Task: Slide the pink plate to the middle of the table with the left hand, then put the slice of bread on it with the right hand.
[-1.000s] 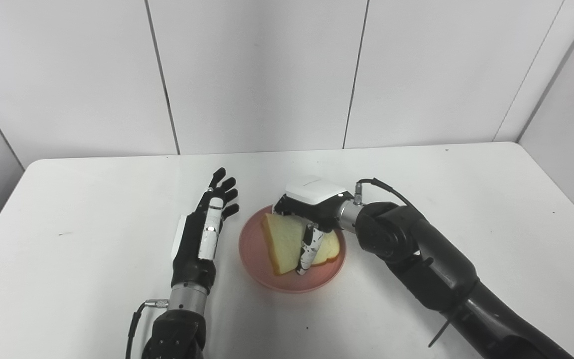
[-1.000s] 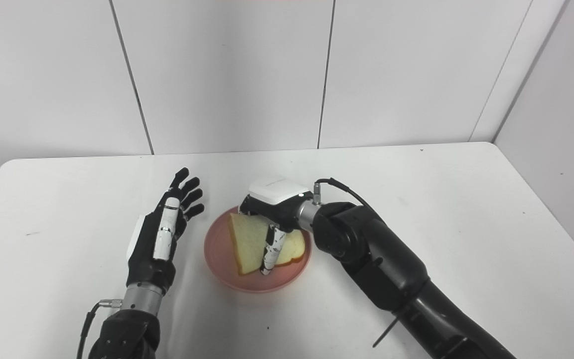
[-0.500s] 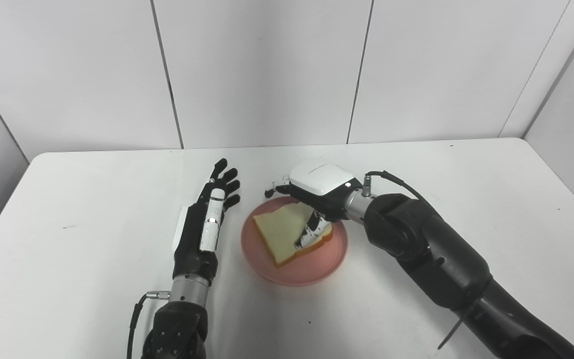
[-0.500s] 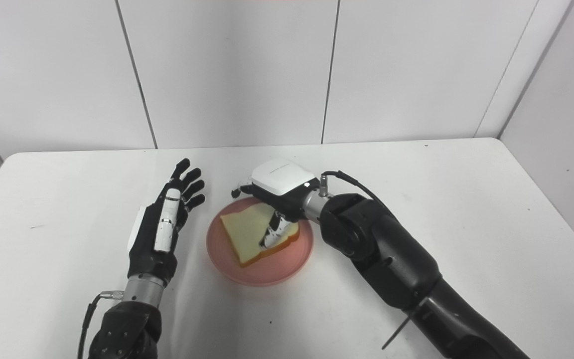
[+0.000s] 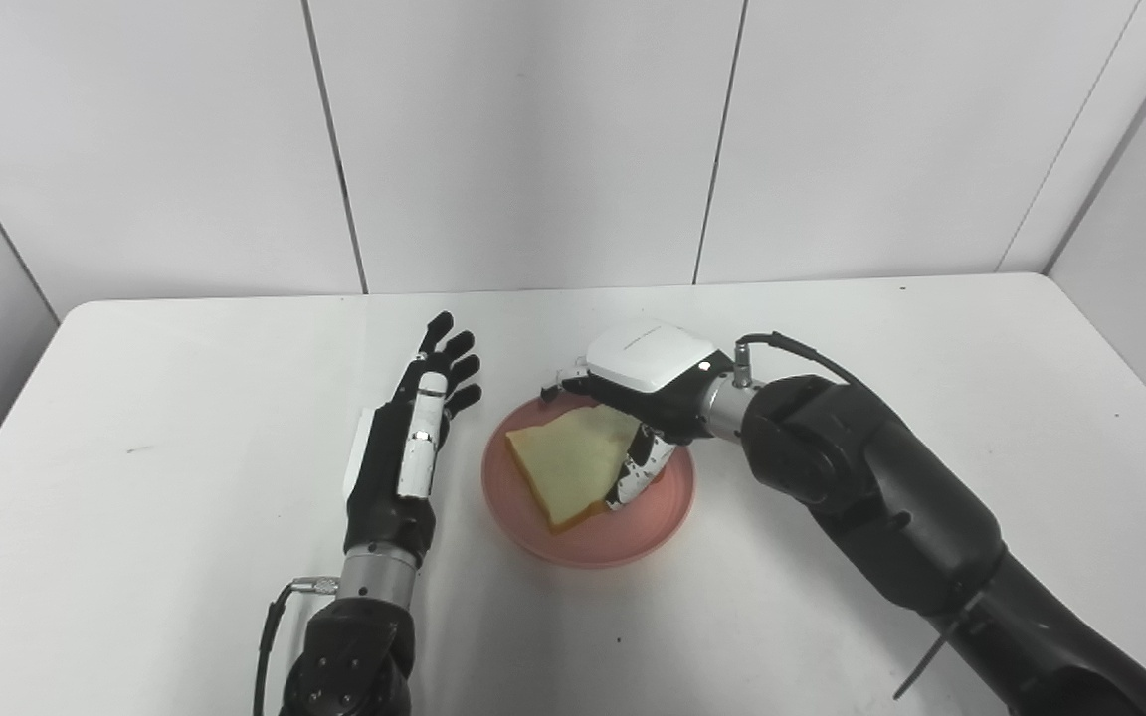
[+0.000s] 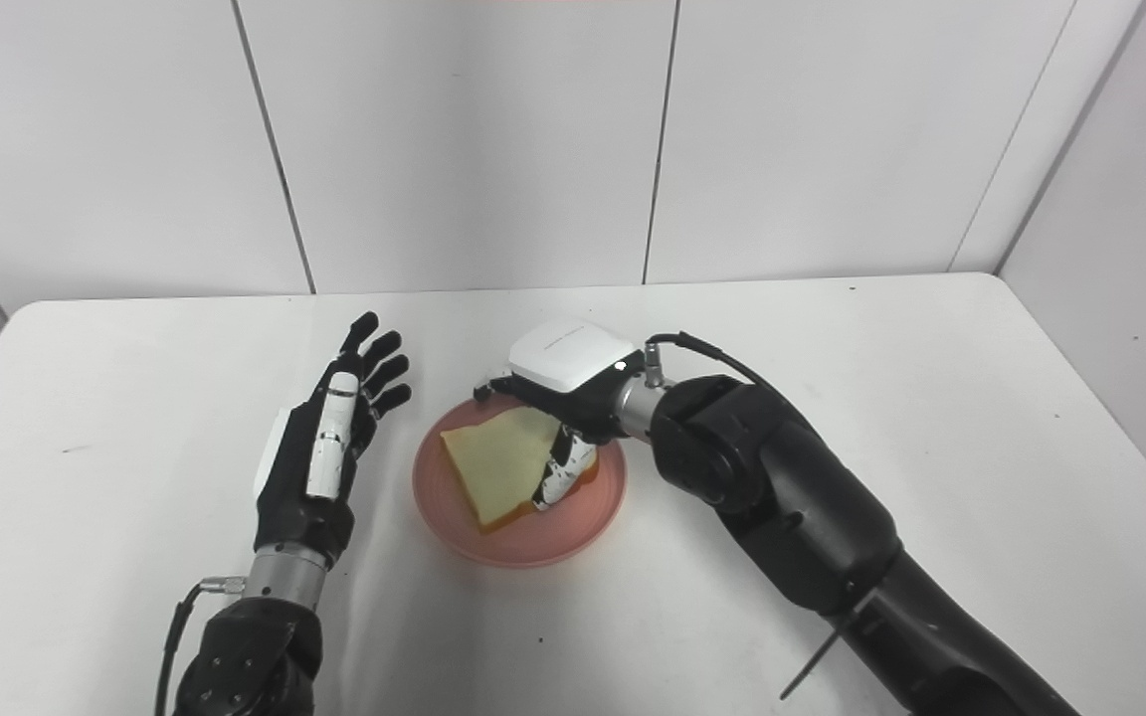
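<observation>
The pink plate sits near the middle of the white table. A slice of bread lies flat on it, crust toward the front. My right hand hovers over the plate's far right side, open; its thumb rests at the bread's right edge and its fingers reach past the far rim. The bread's right part is hidden under that hand. My left hand lies just left of the plate, open with fingers spread and pointing away, not touching the plate.
The white table ends at grey wall panels behind and a wall at the right. A small dark speck marks the tabletop in front of the plate.
The bread went from tilted in my right hand to lying flat on the plate, and the hand's fingers spread. The camera shifted slightly. My left hand stayed put.
</observation>
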Controlling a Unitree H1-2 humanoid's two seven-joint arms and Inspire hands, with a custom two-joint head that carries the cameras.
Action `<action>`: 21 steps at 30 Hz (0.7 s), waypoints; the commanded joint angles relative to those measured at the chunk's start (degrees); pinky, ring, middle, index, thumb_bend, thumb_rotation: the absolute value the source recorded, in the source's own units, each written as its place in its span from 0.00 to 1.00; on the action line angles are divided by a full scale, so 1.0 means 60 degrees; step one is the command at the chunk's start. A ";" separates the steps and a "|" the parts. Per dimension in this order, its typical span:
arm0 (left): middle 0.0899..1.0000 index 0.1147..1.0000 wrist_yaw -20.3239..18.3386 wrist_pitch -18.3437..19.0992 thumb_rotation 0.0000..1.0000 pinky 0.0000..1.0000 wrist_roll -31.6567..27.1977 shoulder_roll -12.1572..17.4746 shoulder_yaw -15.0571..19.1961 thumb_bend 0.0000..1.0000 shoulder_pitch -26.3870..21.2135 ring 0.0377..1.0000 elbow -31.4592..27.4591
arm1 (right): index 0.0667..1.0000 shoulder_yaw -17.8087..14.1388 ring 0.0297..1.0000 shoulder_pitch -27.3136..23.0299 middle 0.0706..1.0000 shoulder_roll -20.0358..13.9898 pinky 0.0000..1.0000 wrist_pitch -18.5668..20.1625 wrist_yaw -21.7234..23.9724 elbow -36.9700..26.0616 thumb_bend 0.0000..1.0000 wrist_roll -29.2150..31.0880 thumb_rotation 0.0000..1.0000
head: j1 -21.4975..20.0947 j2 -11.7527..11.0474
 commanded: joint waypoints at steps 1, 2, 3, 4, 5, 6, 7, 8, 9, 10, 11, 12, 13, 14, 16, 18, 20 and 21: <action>0.90 0.89 0.0019 -0.0057 1.00 0.86 -0.0046 -0.0120 -0.0011 0.40 -0.0374 0.88 -0.0404 | 0.81 -0.0295 0.85 -0.0438 0.85 -0.0143 0.73 0.0094 0.0132 -0.0505 0.98 -0.0028 0.28 | -0.0001 -0.0037; 0.90 0.89 0.0025 -0.0049 1.00 0.86 -0.0054 -0.0123 0.0000 0.40 -0.0369 0.88 -0.0400 | 0.82 -0.0381 0.85 -0.0434 0.85 -0.0131 0.74 0.0244 0.0273 -0.0650 0.98 -0.0043 0.28 | -0.0008 -0.0065; 0.90 0.89 0.0032 -0.0075 1.00 0.86 -0.0052 -0.0121 0.0004 0.40 -0.0368 0.88 -0.0380 | 0.83 -0.0500 0.88 -0.0426 0.86 -0.0114 0.79 0.0399 0.0393 -0.0805 0.98 -0.0019 0.29 | -0.0008 -0.0065; 0.90 0.89 0.0020 -0.0112 1.00 0.86 -0.0057 -0.0105 0.0006 0.40 -0.0370 0.88 -0.0350 | 0.83 -0.0643 0.89 -0.0418 0.87 -0.0091 0.81 0.0529 0.0494 -0.0929 0.97 0.0043 0.29 | -0.0008 -0.0102; 0.90 0.90 0.0002 -0.0145 1.00 0.86 -0.0069 -0.0089 0.0006 0.40 -0.0369 0.89 -0.0328 | 0.84 -0.0839 0.88 -0.0386 0.88 -0.0061 0.81 0.0636 0.0522 -0.1044 0.97 0.0169 0.29 | -0.0007 -0.0110; 0.90 0.90 -0.0011 -0.0188 1.00 0.86 -0.0082 -0.0076 0.0009 0.40 -0.0370 0.89 -0.0297 | 0.84 -0.1033 0.86 -0.0337 0.88 -0.0033 0.77 0.0749 0.0505 -0.1145 0.97 0.0324 0.29 | -0.0005 -0.0161; 0.90 0.90 -0.0005 -0.0204 1.00 0.86 -0.0088 -0.0077 0.0011 0.40 -0.0368 0.89 -0.0279 | 0.84 -0.1270 0.84 -0.0252 0.88 -0.0004 0.73 0.0854 0.0450 -0.1246 0.97 0.0570 0.28 | -0.0005 -0.0161; 0.90 0.90 0.0006 -0.0223 1.00 0.86 -0.0100 -0.0074 0.0015 0.40 -0.0365 0.89 -0.0254 | 0.84 -0.1480 0.83 -0.0171 0.87 0.0037 0.73 0.0996 0.0438 -0.1336 0.97 0.0801 0.28 | 0.0017 -0.0226; 0.90 0.90 0.0016 -0.0235 1.00 0.86 -0.0108 -0.0071 0.0016 0.40 -0.0363 0.89 -0.0237 | 0.85 -0.1607 0.83 -0.0120 0.87 0.0064 0.73 0.1089 0.0442 -0.1391 0.96 0.0947 0.28 | 0.0017 -0.0226; 0.90 0.90 0.0042 -0.0278 1.00 0.86 -0.0095 -0.0079 0.0017 0.40 -0.0350 0.89 -0.0206 | 0.86 -0.1933 0.83 0.0052 0.87 0.0144 0.73 0.1409 0.0423 -0.1571 0.96 0.1240 0.29 | 0.0024 -0.0254; 0.90 0.90 0.0054 -0.0331 1.00 0.86 -0.0092 -0.0078 0.0020 0.40 -0.0337 0.89 -0.0175 | 0.88 -0.2221 0.85 0.0220 0.89 0.0230 0.74 0.1708 0.0379 -0.1714 0.97 0.1499 0.34 | 0.0039 -0.0301; 0.90 0.90 0.0036 -0.0337 1.00 0.87 -0.0122 -0.0071 0.0026 0.40 -0.0323 0.89 -0.0169 | 0.91 -0.2516 0.87 0.0405 0.90 0.0324 0.75 0.1992 0.0287 -0.1838 0.98 0.1769 0.39 | 0.0039 -0.0301; 0.90 0.90 0.0013 -0.0343 1.00 0.87 -0.0161 -0.0058 0.0041 0.40 -0.0312 0.89 -0.0159 | 0.93 -0.2765 0.88 0.0572 0.92 0.0430 0.75 0.2211 0.0176 -0.1918 0.99 0.1994 0.45 | 0.0052 -0.0355; 0.91 0.90 -0.0007 -0.0343 1.00 0.87 -0.0194 -0.0045 0.0054 0.40 -0.0306 0.89 -0.0152 | 0.94 -0.2883 0.88 0.0660 0.92 0.0493 0.75 0.2322 0.0102 -0.1949 0.99 0.2113 0.47 | 0.0061 -0.0367; 0.90 0.90 0.0028 -0.0356 1.00 0.87 -0.0167 -0.0050 0.0074 0.40 -0.0288 0.89 -0.0132 | 0.97 -0.3283 0.91 0.1040 0.96 0.0721 0.76 0.2623 -0.0256 -0.2041 0.99 0.2436 0.62 | 0.0078 -0.0427; 0.90 0.89 0.0037 -0.0341 1.00 0.87 -0.0151 -0.0041 0.0081 0.40 -0.0271 0.89 -0.0117 | 1.00 -0.3643 0.93 0.1436 0.98 0.0972 0.77 0.2960 -0.0596 -0.2126 1.00 0.2817 0.75 | 0.0098 -0.0509; 0.90 0.90 0.0023 -0.0378 1.00 0.87 -0.0188 -0.0032 0.0099 0.40 -0.0259 0.89 -0.0069 | 1.00 -0.3997 0.95 0.1888 1.00 0.1274 0.78 0.3180 -0.0968 -0.2225 1.00 0.3275 0.80 | 0.0153 -0.0619; 0.90 0.90 0.0018 -0.0417 1.00 0.87 -0.0207 -0.0031 0.0111 0.39 -0.0256 0.89 -0.0034 | 1.00 -0.4123 0.96 0.2087 1.00 0.1389 0.81 0.3225 -0.1152 -0.2271 0.97 0.3453 0.90 | 0.0153 -0.0619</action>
